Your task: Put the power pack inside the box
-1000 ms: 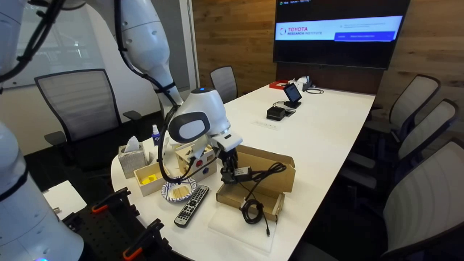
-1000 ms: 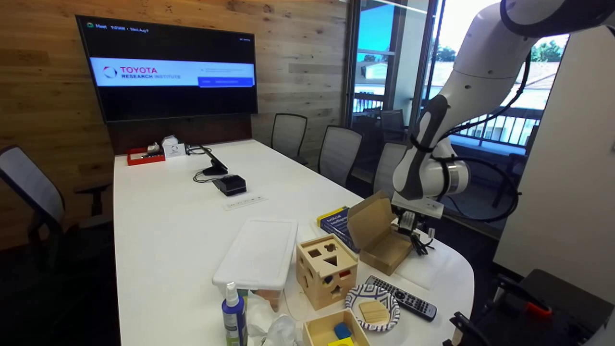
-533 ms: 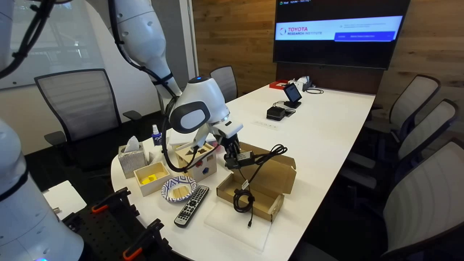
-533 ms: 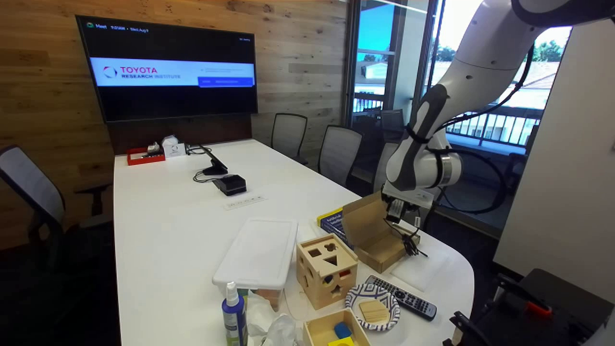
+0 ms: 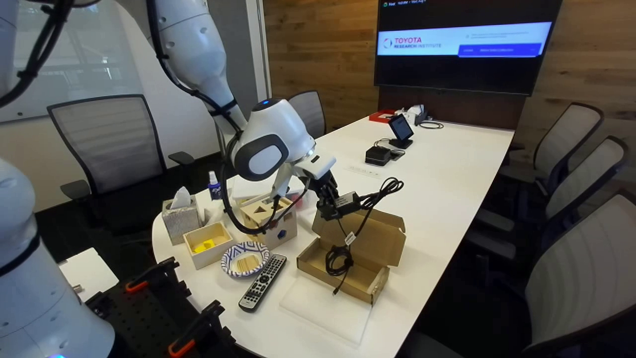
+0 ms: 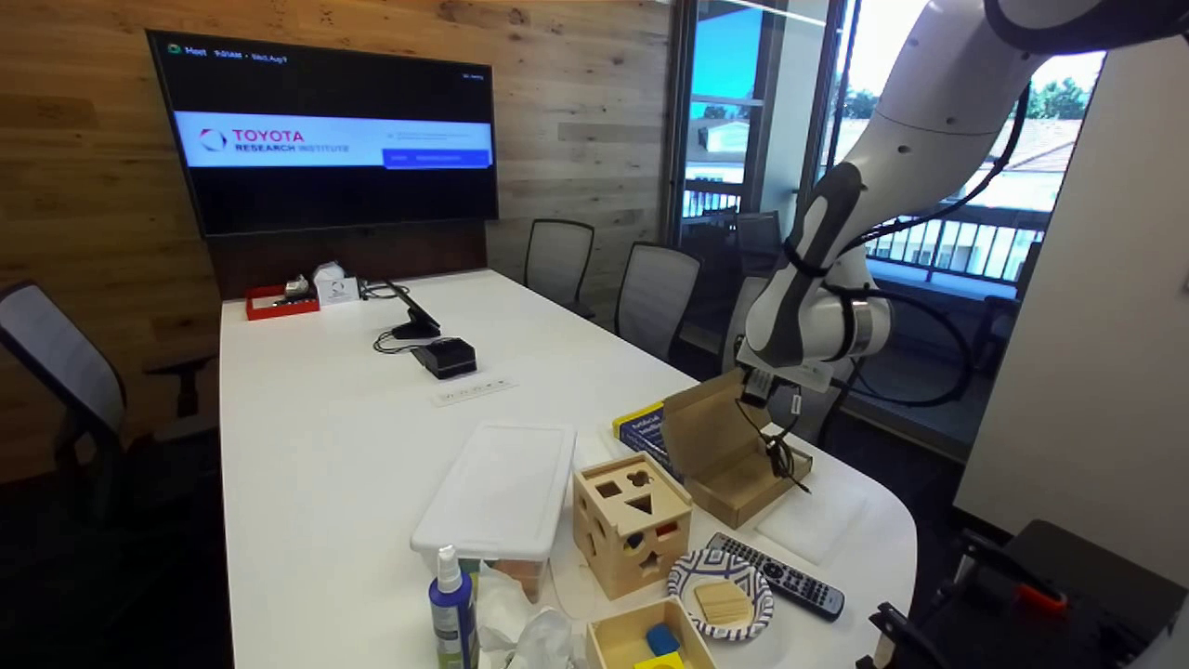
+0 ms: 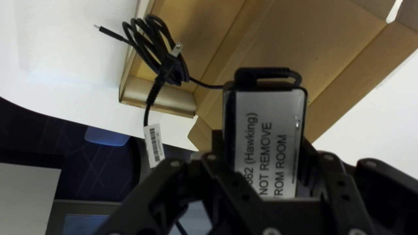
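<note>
Clamped pack-wide, the black two-fingered gripper (image 7: 263, 147) holds the rectangular black power pack (image 7: 264, 120) above the brown cardboard box (image 5: 367, 261)!

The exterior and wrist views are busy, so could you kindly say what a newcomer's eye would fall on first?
In both exterior views, probably the white arm, whose pincer grips the power pack near the open cardboard box. Next, likely, the TOYOTA screen beyond the far end of the table. In the wrist view, the power pack's printed label bearing NOT REMOVE FROM ROOM may stand out.
</note>
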